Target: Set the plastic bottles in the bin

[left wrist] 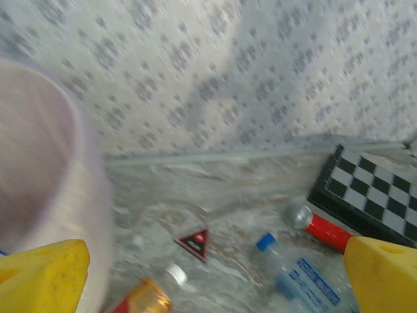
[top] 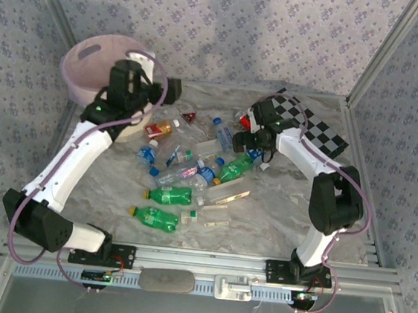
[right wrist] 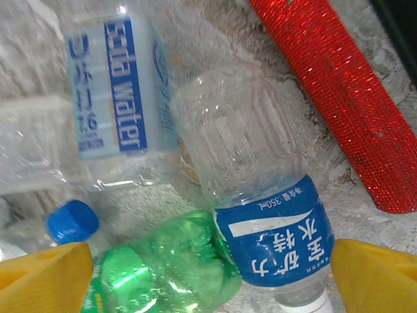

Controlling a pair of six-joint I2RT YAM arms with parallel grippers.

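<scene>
While both arms' jaws stand open, bottles [top: 171, 195] litter the marbled table [top: 277, 216] between patterned walls [top: 230, 24].

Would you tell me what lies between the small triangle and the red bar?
A clear blue-capped bottle, seen in the left wrist view, between triangle and red bar.

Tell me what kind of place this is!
Probably a robot practice booth, not a home. A left arm and a right arm are bolted to a metal rail, patterned walls close in the table, and a chessboard lies beside scattered plastic bottles.
</scene>
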